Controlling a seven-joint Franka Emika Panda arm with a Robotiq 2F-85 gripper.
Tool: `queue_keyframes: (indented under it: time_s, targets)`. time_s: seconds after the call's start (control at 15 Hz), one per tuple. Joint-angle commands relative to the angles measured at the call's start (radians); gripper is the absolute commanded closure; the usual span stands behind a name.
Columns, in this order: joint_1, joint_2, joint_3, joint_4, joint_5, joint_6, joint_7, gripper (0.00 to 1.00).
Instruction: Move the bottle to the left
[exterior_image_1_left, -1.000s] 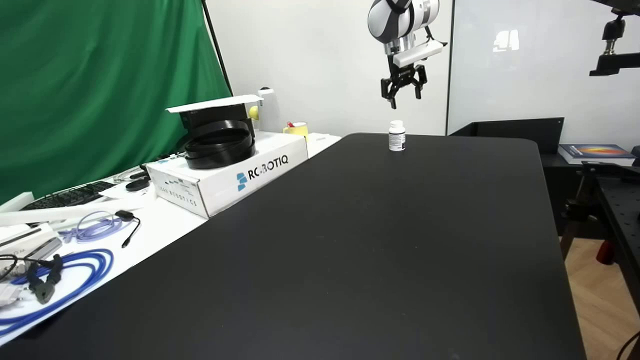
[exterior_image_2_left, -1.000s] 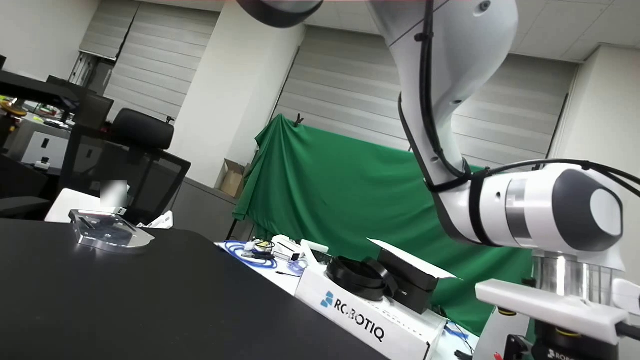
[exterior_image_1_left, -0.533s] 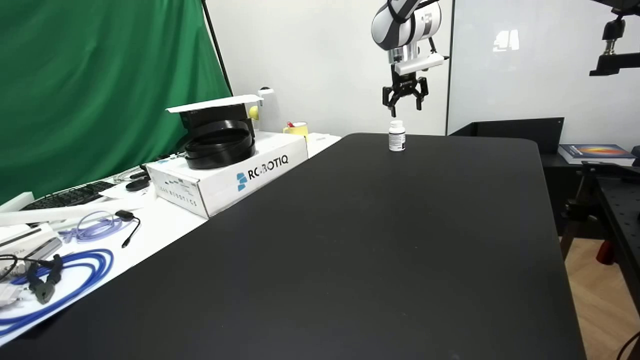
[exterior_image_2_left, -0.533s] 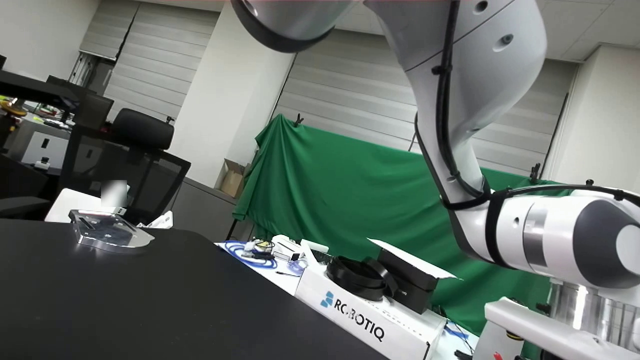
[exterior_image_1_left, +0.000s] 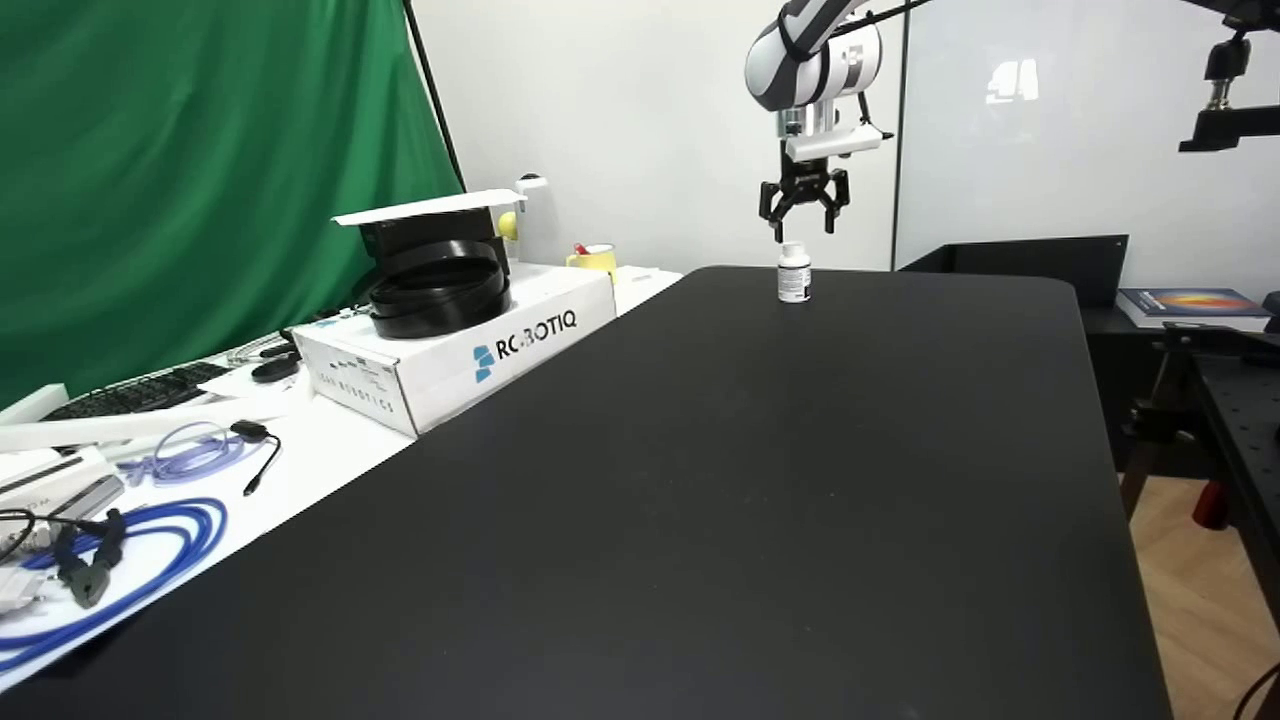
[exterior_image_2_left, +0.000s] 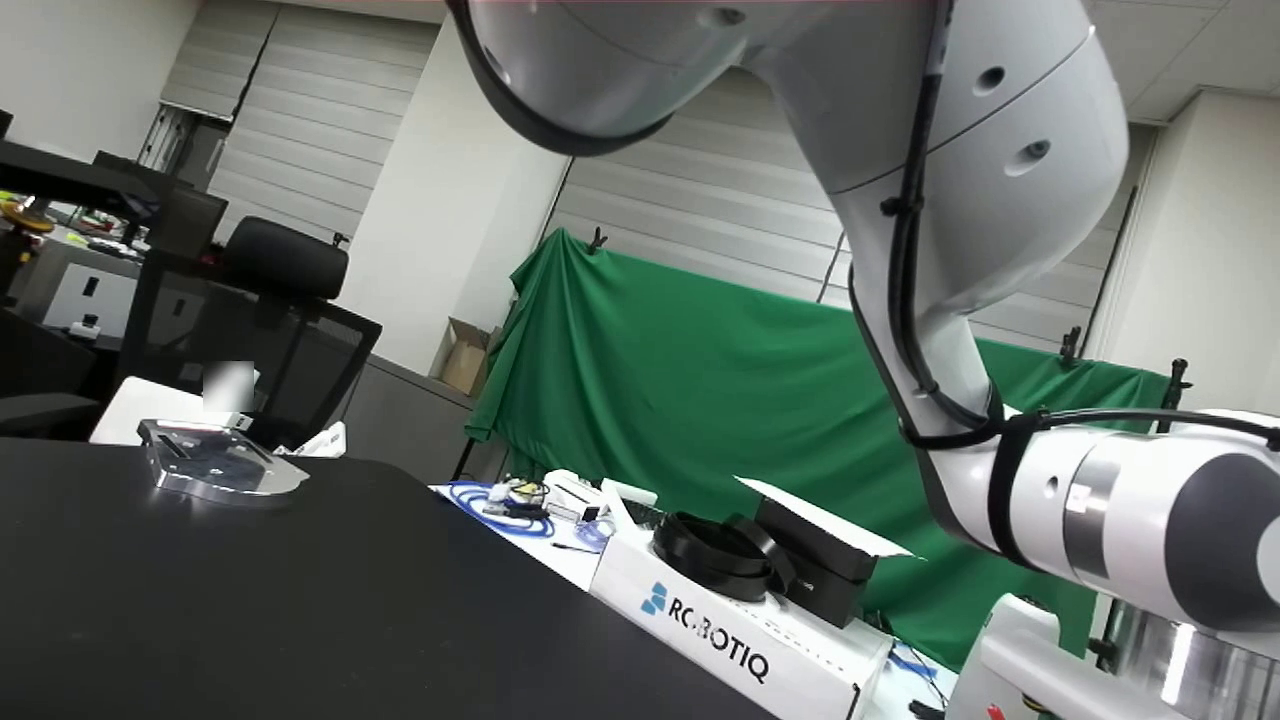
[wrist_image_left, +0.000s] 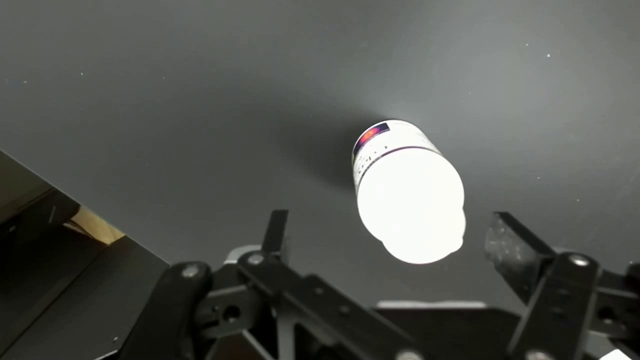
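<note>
- A small white bottle (exterior_image_1_left: 794, 275) with a white cap stands upright at the far end of a long black counter (exterior_image_1_left: 800, 450), left of the middle of the far edge.
- The claw (exterior_image_1_left: 804, 230) hangs just above the bottle, pointing down, its two fingers (wrist_image_left: 511, 250) spread wide.
- In the wrist view, the bottle shows between the fingers with a gap on either side; its top is washed out by glare, and its pale label carries an orange and purple patch.
- In an exterior view, a white and grey robot arm (exterior_image_2_left: 1000, 200) comes down on the right.
- Left of the black counter, a white counter (exterior_image_1_left: 330, 440) bears a white box (exterior_image_1_left: 440, 375) lettered ROBOTIQ, with black hoops (exterior_image_1_left: 440, 315) on top.
- A yellow mug (exterior_image_1_left: 597, 262) stands beyond the box's far end.
- Green cloth (exterior_image_1_left: 220, 150) hangs along the left.
- At far right lies a book (exterior_image_1_left: 1190, 312).
</note>
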Motion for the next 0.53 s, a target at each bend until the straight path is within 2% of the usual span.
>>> queue_keyframes:
  time_s: [0.0, 0.07, 0.13, 0.33, 0.47]
  targets:
    - [-0.023, 0.068, 0.018, 0.102, 0.014, -0.001, 0.008, 0.25]
    - [-0.019, 0.068, 0.015, 0.092, 0.024, 0.017, 0.005, 0.25]
    - [-0.019, 0.075, 0.016, 0.097, 0.026, 0.026, 0.003, 0.31]
    - [-0.013, 0.082, 0.019, 0.092, 0.025, 0.039, 0.001, 0.55]
    - [-0.007, 0.079, 0.021, 0.084, 0.020, 0.047, 0.002, 0.67]
